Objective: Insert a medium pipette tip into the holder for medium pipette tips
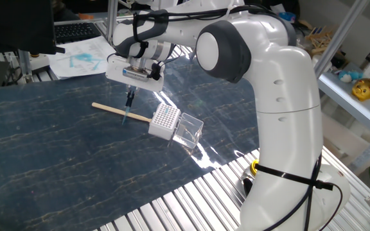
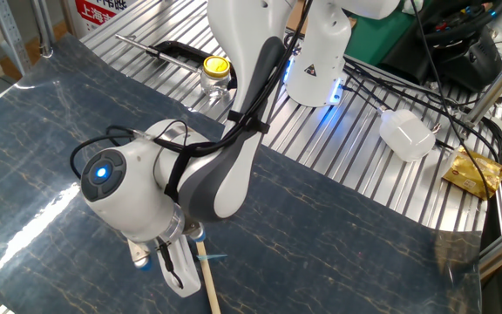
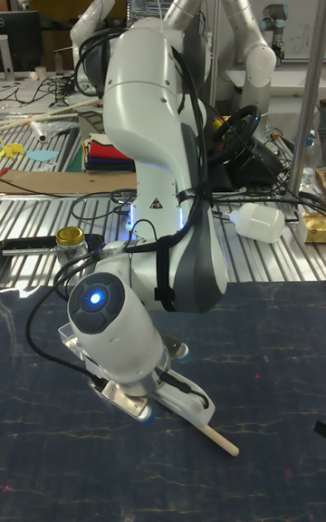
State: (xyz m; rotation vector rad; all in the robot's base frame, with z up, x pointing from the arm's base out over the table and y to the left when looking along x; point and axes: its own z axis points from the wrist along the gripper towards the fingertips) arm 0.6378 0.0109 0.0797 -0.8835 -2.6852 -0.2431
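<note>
The medium pipette tip (image 1: 127, 115) is a thin pale blue sliver held in my gripper's fingertips, just over the long wooden stick (image 1: 117, 111) on the dark mat. In the other fixed view the tip (image 2: 217, 257) juts out to the right of the stick (image 2: 208, 279). My gripper (image 1: 130, 101) hangs just over the stick, with its dark fingers (image 2: 176, 272) pressed together and the tip held between them. The holder for medium pipette tips (image 1: 164, 119) is a small white box with a grid of holes, right of the stick, its clear lid (image 1: 189, 131) hanging open. The arm hides the holder in the other two views, all but its clear lid in the tall view.
A glass jar with a yellow lid (image 2: 214, 73) and a black-handled tool (image 2: 169, 50) sit on the metal slats behind the mat. A white bottle (image 2: 406, 133) and cables lie near the robot base. Papers (image 1: 77, 61) lie at the mat's far corner.
</note>
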